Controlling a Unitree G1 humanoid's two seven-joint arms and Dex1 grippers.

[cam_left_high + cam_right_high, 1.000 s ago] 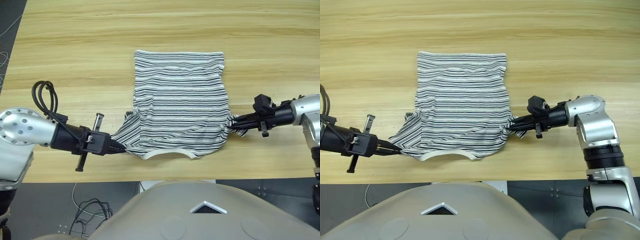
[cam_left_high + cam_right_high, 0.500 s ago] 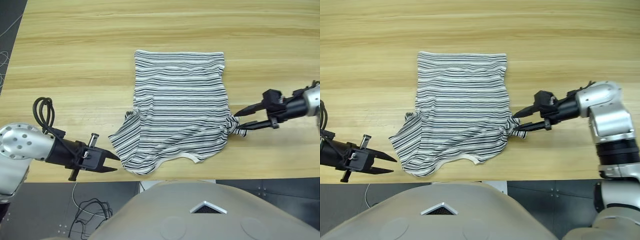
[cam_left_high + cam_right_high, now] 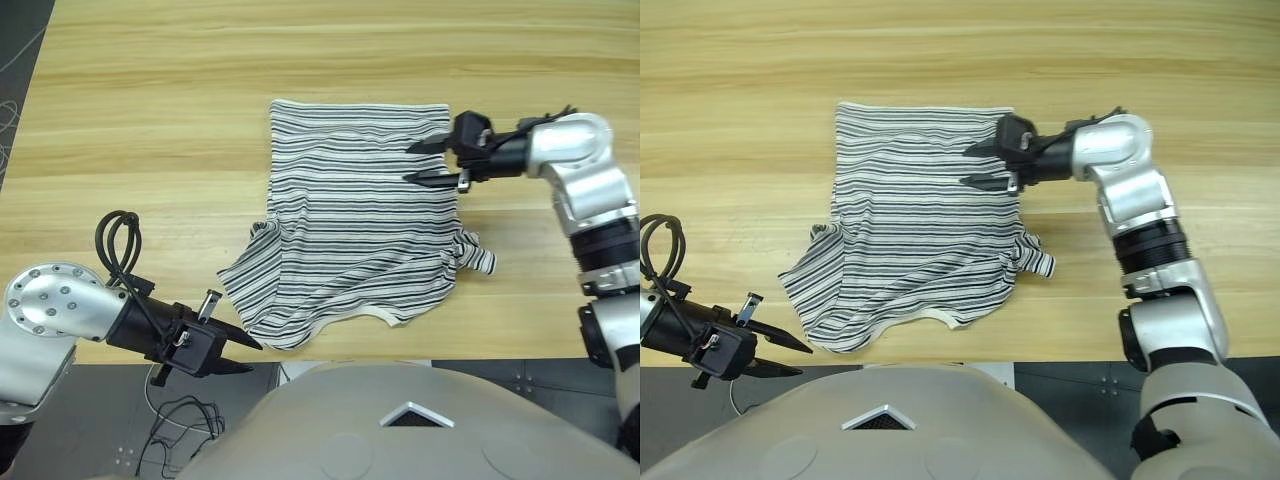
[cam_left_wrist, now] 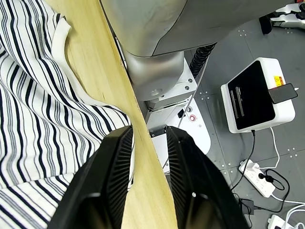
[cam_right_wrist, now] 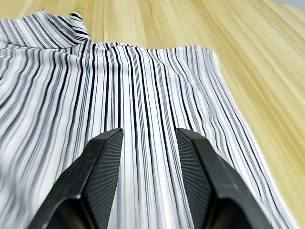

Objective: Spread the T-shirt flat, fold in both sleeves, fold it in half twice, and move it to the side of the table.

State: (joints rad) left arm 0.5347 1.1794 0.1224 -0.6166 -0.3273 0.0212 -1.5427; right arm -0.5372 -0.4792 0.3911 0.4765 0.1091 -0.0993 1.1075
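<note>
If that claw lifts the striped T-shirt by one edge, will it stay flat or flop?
Probably flop: the T-shirt already lies wrinkled and bunched at one sleeve, so it looks soft and limp. It seems thin and light, lying almost flush on the wooden table. Pushed, it would likely crumple rather than slide whole.

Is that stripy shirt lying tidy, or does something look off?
The black-and-white striped T-shirt is flat at its far end only. Its near end lies skewed and wrinkled on the wooden table, the right sleeve twisted into a small tail and the left sleeve bunched beside the body.
</note>
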